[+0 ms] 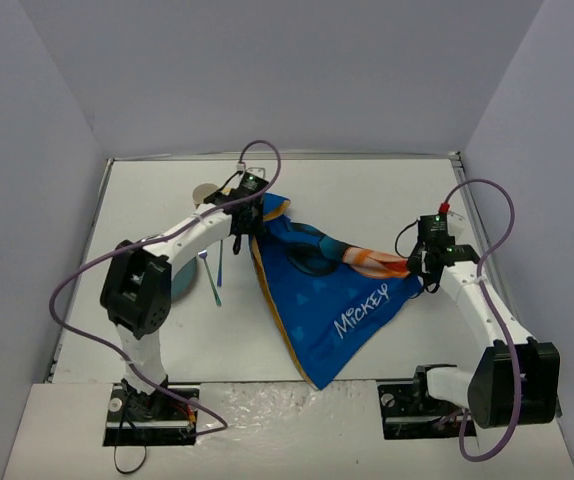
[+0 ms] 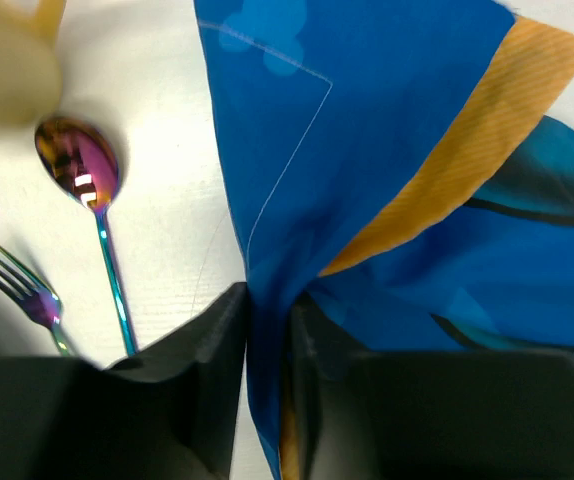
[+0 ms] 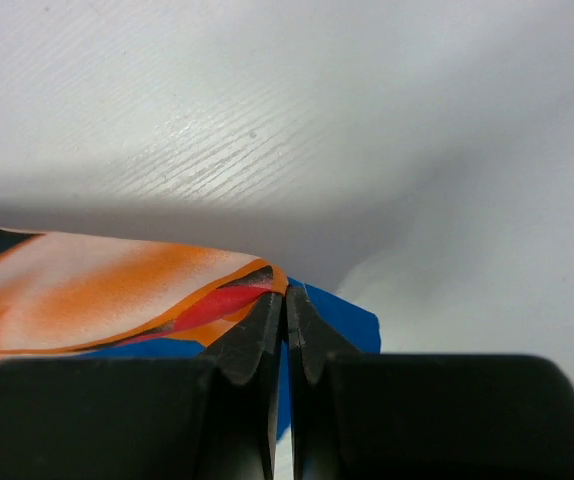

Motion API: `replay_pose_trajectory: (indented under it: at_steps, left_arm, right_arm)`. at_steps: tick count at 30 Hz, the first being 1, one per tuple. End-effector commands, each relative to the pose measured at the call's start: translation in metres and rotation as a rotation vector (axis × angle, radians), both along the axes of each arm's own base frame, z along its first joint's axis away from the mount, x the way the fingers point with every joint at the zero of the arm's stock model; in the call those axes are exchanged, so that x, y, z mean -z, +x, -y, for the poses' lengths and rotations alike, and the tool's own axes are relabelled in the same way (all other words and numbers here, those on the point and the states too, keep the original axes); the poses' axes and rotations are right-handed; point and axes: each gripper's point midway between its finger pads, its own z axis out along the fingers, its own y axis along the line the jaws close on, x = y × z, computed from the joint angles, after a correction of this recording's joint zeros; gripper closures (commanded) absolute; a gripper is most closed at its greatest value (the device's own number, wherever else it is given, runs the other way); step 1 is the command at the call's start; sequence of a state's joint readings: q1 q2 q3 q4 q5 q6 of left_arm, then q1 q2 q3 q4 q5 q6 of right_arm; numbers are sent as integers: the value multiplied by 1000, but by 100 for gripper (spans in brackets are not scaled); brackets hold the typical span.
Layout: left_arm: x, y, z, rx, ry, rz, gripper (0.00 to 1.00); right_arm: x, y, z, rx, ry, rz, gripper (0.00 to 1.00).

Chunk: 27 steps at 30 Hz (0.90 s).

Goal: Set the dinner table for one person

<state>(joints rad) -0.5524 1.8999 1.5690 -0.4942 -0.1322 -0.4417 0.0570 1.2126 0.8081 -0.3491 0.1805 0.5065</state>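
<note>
The white dinner table (image 1: 367,190) spreads beneath both arms. Across its middle sits a rumpled blue Mickey-print placemat (image 1: 337,300), one corner pinched by the left gripper (image 2: 267,300), its right edge nipped tight by the right gripper (image 3: 285,300). An iridescent spoon (image 2: 77,165) and fork (image 2: 22,285) lie just left of it.

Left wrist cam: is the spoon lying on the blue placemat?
No, the spoon lies on the bare white table, beside the placemat edge.
</note>
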Motion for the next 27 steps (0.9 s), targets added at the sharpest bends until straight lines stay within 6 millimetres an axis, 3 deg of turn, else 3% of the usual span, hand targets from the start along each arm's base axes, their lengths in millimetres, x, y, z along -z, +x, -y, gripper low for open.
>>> replay_pose_trajectory:
  at_steps: [1, 4, 9, 13, 15, 17, 20, 23, 27]
  left_arm:
    - [-37, -11, -11, -144, -218, 100, 75]
    - [-25, -33, -29, -169, -181, 74, 67]
    - [-22, -57, -56, -215, -108, 56, 62]
    - [-43, -60, -51, -148, -123, 94, 50]
    - [-67, -46, -35, -37, -141, 153, 34]
    - [-83, -30, -24, 11, -140, 198, 33]
    - [-102, 10, 1, 74, -141, 255, 30]
    - [-95, 39, 25, 118, -140, 257, 29]
    - [-71, 60, 46, 152, -146, 221, 28]
  right_arm:
    - [-10, -1, 20, 109, -23, 47, 100]
    - [-10, -1, 24, 136, -16, 62, 100]
    - [-3, 2, 26, 161, 19, 71, 100]
    - [4, 2, 21, 153, 45, 64, 100]
    - [10, 1, 19, 145, 57, 57, 100]
    - [13, 1, 18, 146, 59, 52, 100]
    - [19, 0, 19, 155, 58, 42, 100]
    - [20, 2, 25, 187, 68, 46, 100]
    - [15, 9, 45, 288, 94, 87, 100]
